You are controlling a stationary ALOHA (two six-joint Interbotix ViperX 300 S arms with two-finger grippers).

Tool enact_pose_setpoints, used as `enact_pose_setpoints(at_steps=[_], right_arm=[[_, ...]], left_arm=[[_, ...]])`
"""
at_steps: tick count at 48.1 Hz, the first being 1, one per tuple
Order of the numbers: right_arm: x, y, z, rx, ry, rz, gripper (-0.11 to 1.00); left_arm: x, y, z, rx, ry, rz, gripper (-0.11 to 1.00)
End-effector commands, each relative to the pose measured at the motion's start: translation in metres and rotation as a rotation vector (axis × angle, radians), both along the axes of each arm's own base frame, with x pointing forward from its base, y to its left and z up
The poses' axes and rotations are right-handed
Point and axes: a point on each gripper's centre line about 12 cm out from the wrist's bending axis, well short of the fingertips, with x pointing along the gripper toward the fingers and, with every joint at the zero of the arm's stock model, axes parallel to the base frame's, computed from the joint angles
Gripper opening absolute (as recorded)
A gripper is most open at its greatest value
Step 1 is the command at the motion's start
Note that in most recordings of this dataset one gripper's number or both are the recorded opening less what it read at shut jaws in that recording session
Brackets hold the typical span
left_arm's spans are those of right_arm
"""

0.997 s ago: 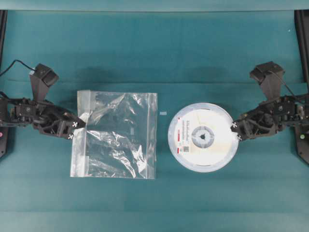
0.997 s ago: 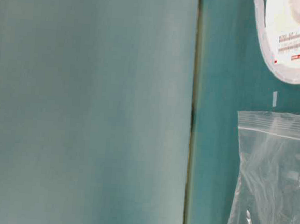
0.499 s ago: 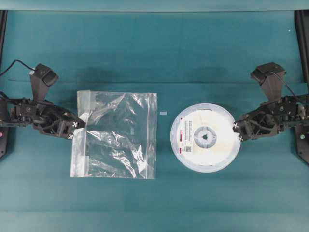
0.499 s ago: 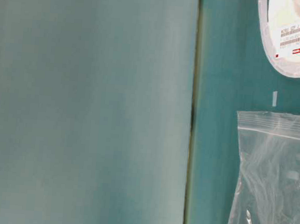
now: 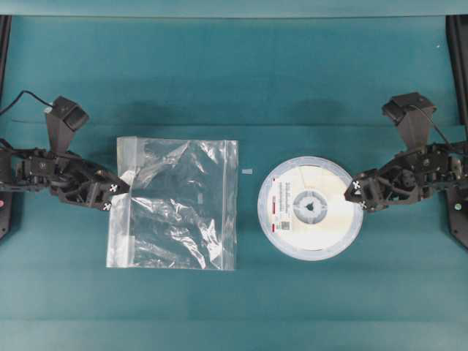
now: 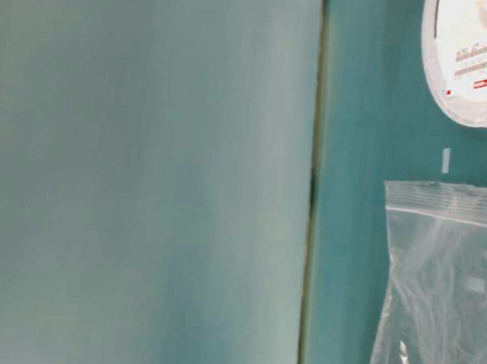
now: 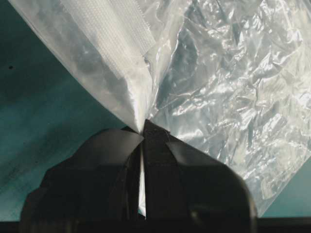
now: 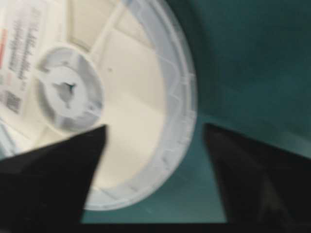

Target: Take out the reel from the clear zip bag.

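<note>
Right pincer now spread wide, jaws astride reel rim; half second ago clamped on it. Reel lies flat on bench, fully clear of clear zip bag, well apart. Judgement: task as good as done. Left pincer still pinched shut on bag edge opposite zip strip. Reel label: red marks, print too small to read.

Teal table. Lying flat: bag, edge pinched between left fingers; reel, rim between spread right fingers; small white scrap between them.
</note>
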Motion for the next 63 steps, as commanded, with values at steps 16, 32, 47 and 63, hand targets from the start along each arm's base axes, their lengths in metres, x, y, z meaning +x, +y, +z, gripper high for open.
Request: enact_pose_setpoints(at_steps=[16, 32, 47, 63], right_arm=[[0.005, -0.002, 0.008, -0.028, -0.029, 0.018, 0.93], [0.005, -0.002, 0.013, -0.030, -0.051, 0.018, 0.93], [0.004, -0.004, 0.031, -0.085, -0.130, 0.056, 0.93], [-0.003, -0.007, 0.070, -0.223, -0.292, 0.133, 0.93]], left_arm=[[0.005, 0.001, 0.007, 0.008, -0.036, -0.004, 0.14], [0.006, 0.001, 0.008, 0.007, -0.035, -0.002, 0.97], [0.000, -0.002, 0.038, 0.021, -0.092, -0.014, 0.92], [-0.019, -0.004, 0.103, 0.087, -0.280, -0.038, 0.92]])
